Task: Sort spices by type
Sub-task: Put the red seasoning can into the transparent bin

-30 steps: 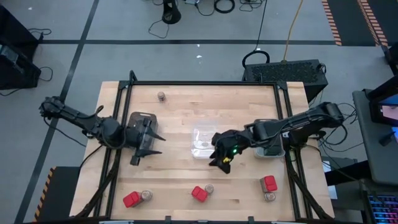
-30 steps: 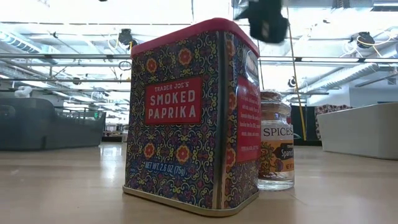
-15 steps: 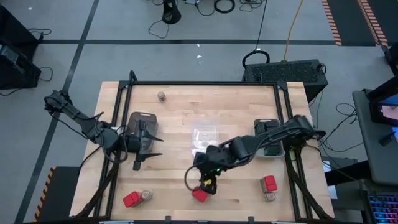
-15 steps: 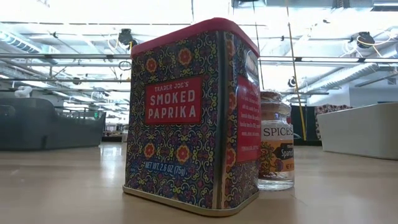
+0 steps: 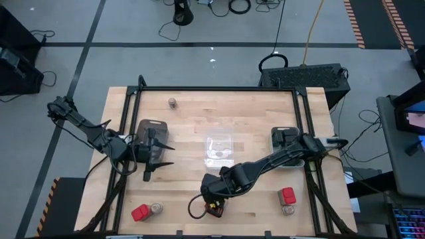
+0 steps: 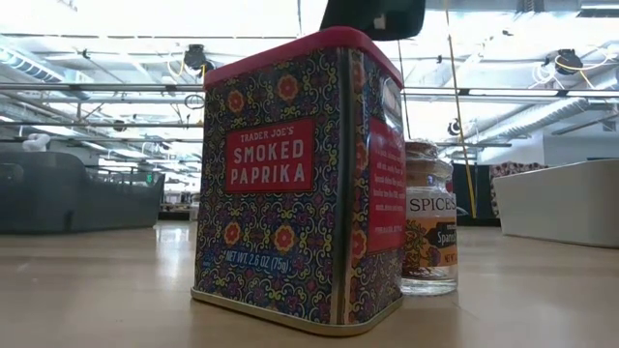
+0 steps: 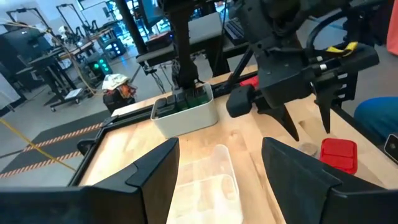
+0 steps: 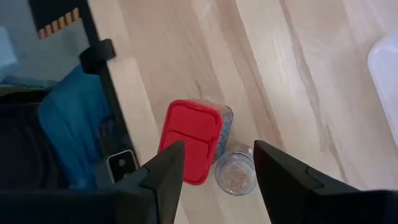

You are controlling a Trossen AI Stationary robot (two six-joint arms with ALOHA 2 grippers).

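Note:
A red-lidded paprika box [image 8: 189, 140] stands on its base near the table's front edge, with a small round jar [image 8: 236, 174] beside it. My right gripper [image 8: 217, 180] hangs open above the pair, pointing steeply down; in the low view it [image 6: 372, 17] shows just over the box [image 6: 300, 184]. My left gripper [image 5: 167, 157] is open and level at the left, by the grey tray [image 5: 147, 133]. More red boxes [image 5: 139, 212] [image 5: 287, 195] stand by jars [image 5: 157, 209] [image 5: 287, 210]. A lone jar [image 5: 172, 102] stands at the far edge.
A clear tray [image 5: 219, 149] lies at the table's middle. A white tray [image 5: 285, 158] with dark contents sits at the right edge, under my right arm. Black frame rails run along the table's sides. Bare wood lies between the trays and the front row.
My right gripper has swung from beside the clear tray toward the near edge and leftward, tipping further down, and now hangs over the middle red box and jar. My left gripper has turned a little by the grey tray. No spice has moved.

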